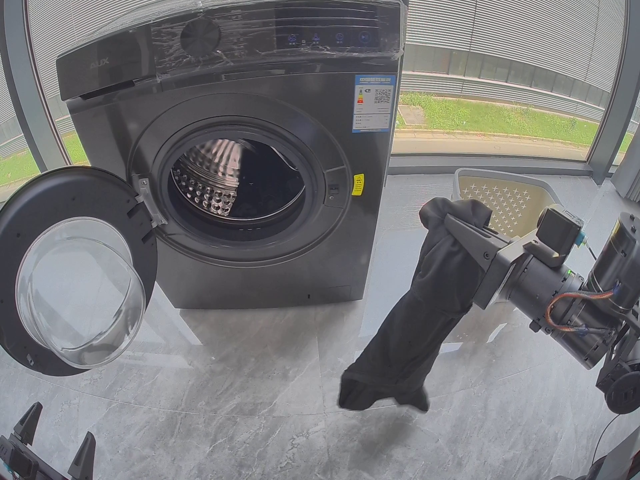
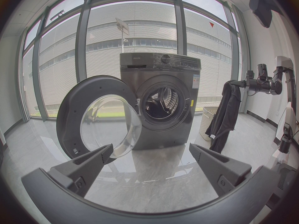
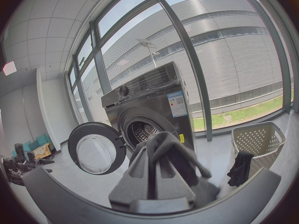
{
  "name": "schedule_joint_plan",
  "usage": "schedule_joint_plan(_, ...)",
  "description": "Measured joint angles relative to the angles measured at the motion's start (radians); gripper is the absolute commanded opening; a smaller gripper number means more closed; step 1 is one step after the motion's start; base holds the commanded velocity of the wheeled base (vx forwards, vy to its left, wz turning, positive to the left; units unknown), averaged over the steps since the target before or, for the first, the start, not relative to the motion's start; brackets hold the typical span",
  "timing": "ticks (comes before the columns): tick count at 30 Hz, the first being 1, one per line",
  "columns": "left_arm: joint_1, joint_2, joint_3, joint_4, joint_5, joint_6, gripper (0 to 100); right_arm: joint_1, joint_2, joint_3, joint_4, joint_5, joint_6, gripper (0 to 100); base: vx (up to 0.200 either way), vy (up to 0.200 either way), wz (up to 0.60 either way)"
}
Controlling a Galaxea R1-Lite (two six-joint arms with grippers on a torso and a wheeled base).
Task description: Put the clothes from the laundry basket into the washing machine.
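Note:
The dark grey washing machine (image 1: 267, 88) stands with its round door (image 1: 73, 268) swung open to the left, and the steel drum (image 1: 237, 181) shows inside. My right gripper (image 1: 460, 225) is shut on the top of a long black garment (image 1: 427, 315). It hangs above the floor, right of the machine and in front of the white laundry basket (image 1: 510, 198). In the right wrist view the fingers (image 3: 140, 171) pinch the cloth (image 3: 174, 150). My left gripper (image 2: 150, 147) is open and empty, well above the floor, facing the door.
Grey marble floor lies free between the machine and me. Tall windows run behind the machine and basket. A dark bit of cloth (image 3: 239, 171) shows against the basket's wall (image 3: 261, 140); I cannot tell whether it belongs to the held garment.

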Motion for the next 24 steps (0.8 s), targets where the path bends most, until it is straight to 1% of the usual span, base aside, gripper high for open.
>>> schedule_joint_plan(7,0.000,0.000,0.000,0.001,0.000,0.000,100,-0.019,0.010,-0.005,0.003,0.000,0.000,0,0.000,0.000,0.00)
schedule_joint_plan(14,0.000,0.000,0.000,0.001,0.000,0.001,100,-0.047,0.018,-0.065,0.003,0.013,-0.002,0,0.000,0.000,0.00)
schedule_joint_plan(16,0.000,0.000,0.000,0.001,0.000,0.001,100,-0.047,0.018,-0.057,0.003,0.015,0.000,0,0.000,0.000,0.00)
schedule_joint_plan(20,0.000,0.000,0.000,0.001,0.000,0.001,100,-0.045,0.021,0.005,0.003,0.017,0.006,0,0.000,0.000,0.00)
schedule_joint_plan(22,0.000,0.000,0.000,0.001,0.000,0.001,100,-0.044,0.025,0.038,0.005,0.013,0.027,0,0.000,0.000,0.00)
schedule_joint_plan(24,0.000,0.000,0.000,0.001,0.000,0.001,100,-0.040,0.031,0.071,0.007,0.006,0.084,0,0.000,0.000,0.00)
